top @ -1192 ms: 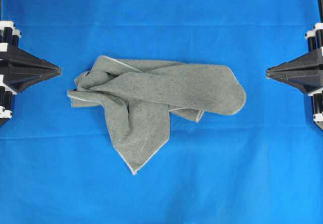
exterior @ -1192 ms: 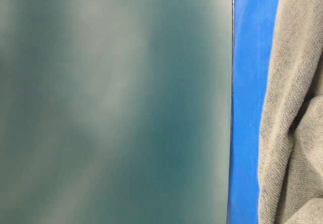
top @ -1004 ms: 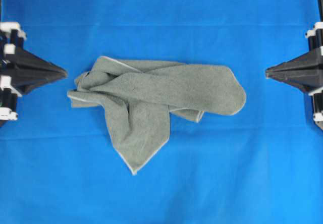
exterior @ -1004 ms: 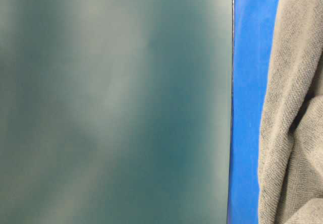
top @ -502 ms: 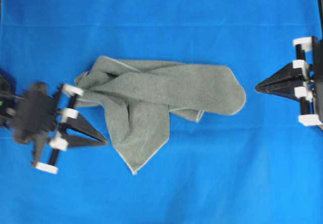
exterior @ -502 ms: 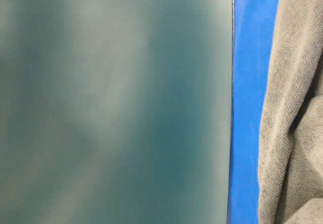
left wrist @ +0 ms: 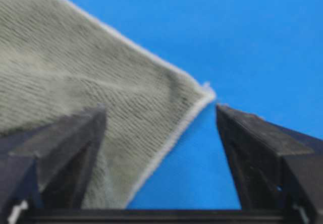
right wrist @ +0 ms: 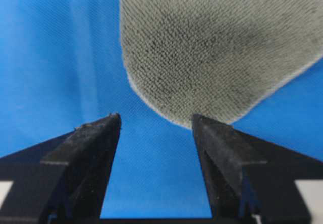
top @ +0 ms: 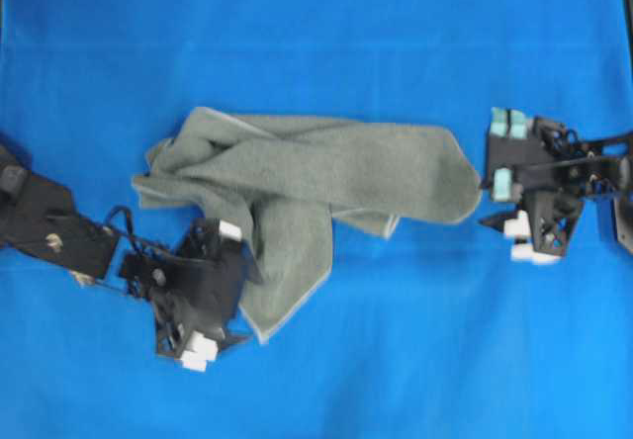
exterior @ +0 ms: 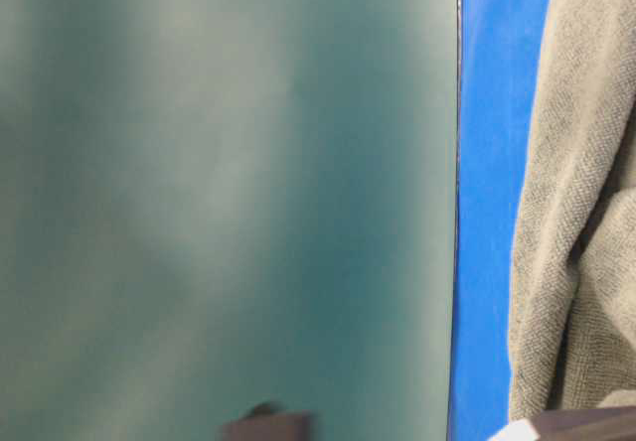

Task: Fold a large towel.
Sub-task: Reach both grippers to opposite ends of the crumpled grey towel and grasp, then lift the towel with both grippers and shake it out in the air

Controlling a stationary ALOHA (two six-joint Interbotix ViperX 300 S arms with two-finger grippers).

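Note:
The grey-green towel (top: 326,177) lies crumpled on the blue table covering (top: 396,360), with one pale-hemmed corner pointing to the front. My left gripper (top: 232,296) is open over that front flap. In the left wrist view (left wrist: 160,114) one finger is over the towel (left wrist: 75,67) and the other over bare blue, with the hemmed corner between them. My right gripper (top: 492,200) is open at the towel's rounded right end. In the right wrist view (right wrist: 156,119) that end (right wrist: 212,42) lies just ahead of the fingertips. Neither gripper holds anything.
The table-level view is mostly a blurred grey-teal surface (exterior: 219,203), with a strip of blue and the towel's folds (exterior: 576,213) at its right. Dark gripper parts (exterior: 576,425) show at its bottom edge.
Both arms left the table's sides and came in to the towel. The left swung to the front corner, the right to the rounded right end. Both grippers went from shut to open.

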